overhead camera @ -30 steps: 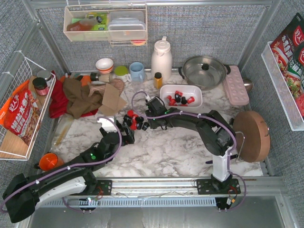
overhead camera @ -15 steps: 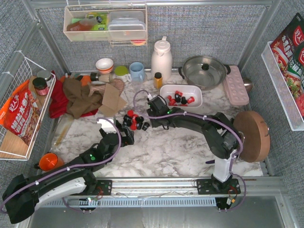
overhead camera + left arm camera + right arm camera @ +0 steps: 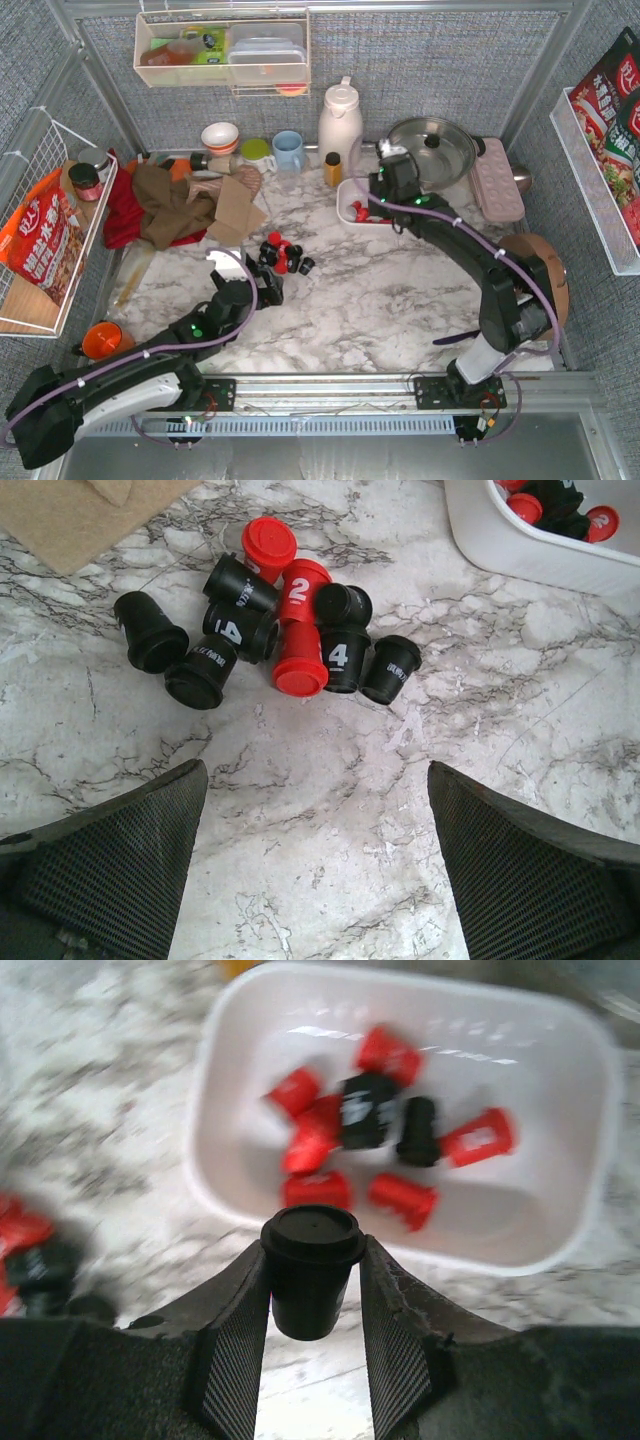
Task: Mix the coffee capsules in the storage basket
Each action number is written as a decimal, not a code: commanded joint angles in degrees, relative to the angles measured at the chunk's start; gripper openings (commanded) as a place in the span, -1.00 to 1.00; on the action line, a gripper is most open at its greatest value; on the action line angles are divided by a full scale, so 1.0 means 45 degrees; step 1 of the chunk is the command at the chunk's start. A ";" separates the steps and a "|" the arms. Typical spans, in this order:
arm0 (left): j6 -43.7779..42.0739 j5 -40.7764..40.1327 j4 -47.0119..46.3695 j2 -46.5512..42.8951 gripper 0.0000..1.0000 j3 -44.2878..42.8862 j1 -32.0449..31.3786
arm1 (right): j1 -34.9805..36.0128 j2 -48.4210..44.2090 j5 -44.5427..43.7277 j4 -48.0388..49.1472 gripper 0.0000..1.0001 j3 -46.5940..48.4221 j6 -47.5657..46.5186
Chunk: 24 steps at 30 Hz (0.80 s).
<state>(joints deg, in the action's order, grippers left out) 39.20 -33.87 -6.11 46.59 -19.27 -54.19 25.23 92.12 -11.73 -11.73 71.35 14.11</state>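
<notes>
The white storage basket (image 3: 560, 1230) holds several red and black coffee capsules (image 3: 370, 1110); in the top view the basket (image 3: 345, 200) is mostly covered by my right arm. My right gripper (image 3: 312, 1290) is shut on a black capsule (image 3: 310, 1265), held above the basket's near rim; in the top view the gripper (image 3: 378, 196) is over the basket. A pile of red and black capsules (image 3: 285, 630) lies on the marble (image 3: 283, 252). My left gripper (image 3: 315, 870) is open and empty, just short of the pile (image 3: 262, 285).
A black-capped yellow bottle (image 3: 333, 168), white thermos (image 3: 340, 122), lidded pot (image 3: 432, 148) and pink tray (image 3: 497, 180) stand at the back. Cloths and cardboard (image 3: 180, 205) lie back left, a round wooden board (image 3: 535, 285) right, an orange item (image 3: 100, 340) front left.
My right gripper has lifted a black capsule from the pile and carried it right and back to above the basket. The left arm has hardly moved.
</notes>
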 commanded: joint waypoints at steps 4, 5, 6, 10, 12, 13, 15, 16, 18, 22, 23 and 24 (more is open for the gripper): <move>-0.0420 0.0500 -0.0592 0.1014 0.99 -0.0603 0.0074 | -0.2619 0.1799 0.0842 -0.0643 -0.32 0.1615 0.0065; -0.0512 0.0598 -0.0546 0.1241 0.99 -0.0826 0.0071 | -0.2922 0.2211 0.1292 -0.0757 -0.27 0.1985 0.0184; -0.0635 0.0745 -0.0506 0.1472 0.99 -0.1066 0.0071 | -0.3175 0.2592 0.1675 -0.0842 -0.18 0.2417 0.0449; -0.1156 0.1385 -0.0397 0.2758 0.99 -0.2126 0.0126 | -0.3699 0.3459 0.2255 -0.1339 0.06 0.3265 0.0692; -0.1341 0.1695 -0.0186 0.3618 0.99 -0.2731 0.0158 | -0.3732 0.3355 0.2190 -0.1478 0.23 0.3219 0.0605; -0.1364 0.1797 -0.0017 0.4055 0.99 -0.3048 0.0182 | -0.3732 0.3165 0.2136 -0.1484 0.28 0.3018 0.0570; -0.1277 0.1847 0.0373 0.5049 0.99 -0.3625 0.0238 | -0.3733 0.2652 0.2120 -0.1492 0.33 0.2511 0.0523; -0.1280 0.1955 0.0478 0.5503 0.99 -0.3858 0.0289 | -0.3733 0.2313 0.2120 -0.1534 0.34 0.2175 0.0518; -0.1386 0.2281 0.0501 0.6347 0.96 -0.4273 0.0388 | -0.3687 0.1383 0.2168 -0.1293 0.33 0.1148 0.0579; -0.1810 0.2892 0.0422 0.8063 0.79 -0.5163 0.0527 | -0.3342 -0.1134 0.2140 -0.0053 0.31 -0.1564 0.0801; -0.1916 0.3031 0.0440 0.8429 0.73 -0.5449 0.0552 | -0.3266 -0.1618 0.2137 0.0132 0.31 -0.2133 0.0809; -0.2090 0.3200 0.0550 0.8765 0.68 -0.5734 0.0568 | -0.3210 -0.2039 0.2162 0.0268 0.31 -0.2586 0.0810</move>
<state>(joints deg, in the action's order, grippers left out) 32.77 -23.31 -4.64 81.43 -41.63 -51.99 9.69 89.47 -2.59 -15.27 66.15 16.99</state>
